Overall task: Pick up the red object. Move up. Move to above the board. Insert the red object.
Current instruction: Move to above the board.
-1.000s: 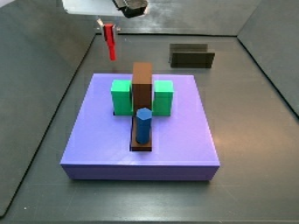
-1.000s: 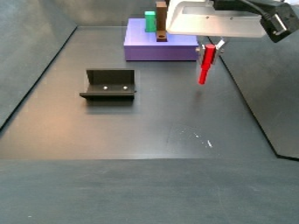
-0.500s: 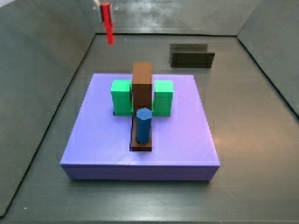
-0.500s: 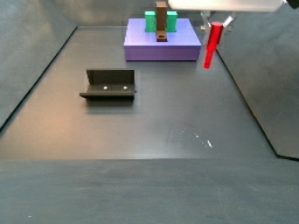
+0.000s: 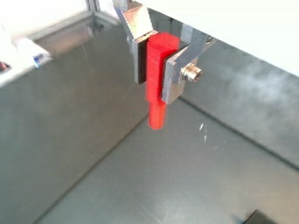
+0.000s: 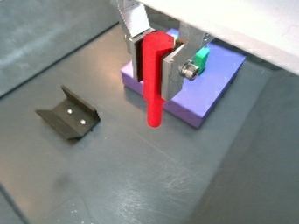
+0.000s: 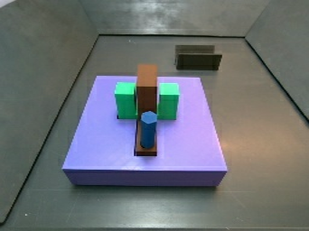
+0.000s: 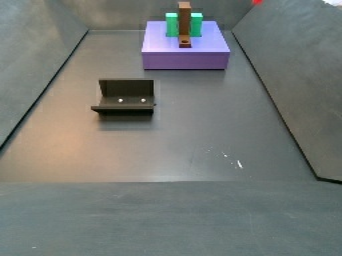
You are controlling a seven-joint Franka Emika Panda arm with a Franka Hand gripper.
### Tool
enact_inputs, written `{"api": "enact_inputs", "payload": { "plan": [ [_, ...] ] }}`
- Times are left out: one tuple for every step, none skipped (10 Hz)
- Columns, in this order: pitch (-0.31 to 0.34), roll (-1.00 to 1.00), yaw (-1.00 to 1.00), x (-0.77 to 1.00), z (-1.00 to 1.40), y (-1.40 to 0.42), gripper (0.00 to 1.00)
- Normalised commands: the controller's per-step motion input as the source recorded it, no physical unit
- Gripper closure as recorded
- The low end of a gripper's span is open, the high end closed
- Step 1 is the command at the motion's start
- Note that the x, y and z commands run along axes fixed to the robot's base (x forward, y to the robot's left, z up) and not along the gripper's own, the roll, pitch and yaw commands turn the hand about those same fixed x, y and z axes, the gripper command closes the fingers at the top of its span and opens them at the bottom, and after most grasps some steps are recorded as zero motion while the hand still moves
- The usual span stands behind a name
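Observation:
My gripper [image 5: 158, 74] is shut on the red object [image 5: 158, 105], a thin red peg that hangs straight down from between the silver fingers [image 5: 177, 72]. Both wrist views show this grip [image 6: 156, 70], with the peg [image 6: 153, 109] high above the floor. The lavender board [image 6: 208, 98] lies below and beyond the peg, off to one side. In both side views the gripper is out of frame above. The board [image 7: 108, 144] carries a brown strip [image 7: 147, 83], two green blocks [image 7: 126, 99] and a blue peg [image 7: 146, 129]. It also shows in a side view [image 8: 187, 57].
The dark L-shaped fixture [image 8: 124, 97] stands on the grey floor, apart from the board; it also shows in a side view [image 7: 198, 59] and a wrist view [image 6: 70, 112]. Grey walls ring the floor.
The gripper has risen with the red peg in it. It was in both side views a second ago and has now left them over the top edge.

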Motion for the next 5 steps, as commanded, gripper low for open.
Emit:
{"api": "enact_inputs", "payload": {
  "plan": [
    [0.087,-0.04,-0.01,0.05,0.24,0.0,1.0],
    [0.254,0.01,0.25,0.64,0.2,-1.4,1.0],
    [0.278,0.1,0.22,0.65,0.2,-1.4,1.0],
    [0.3,0.1,0.18,0.68,0.19,-1.4,1.0],
    [0.272,-0.01,0.08,0.72,0.21,-1.4,1.0]
  ]
}}
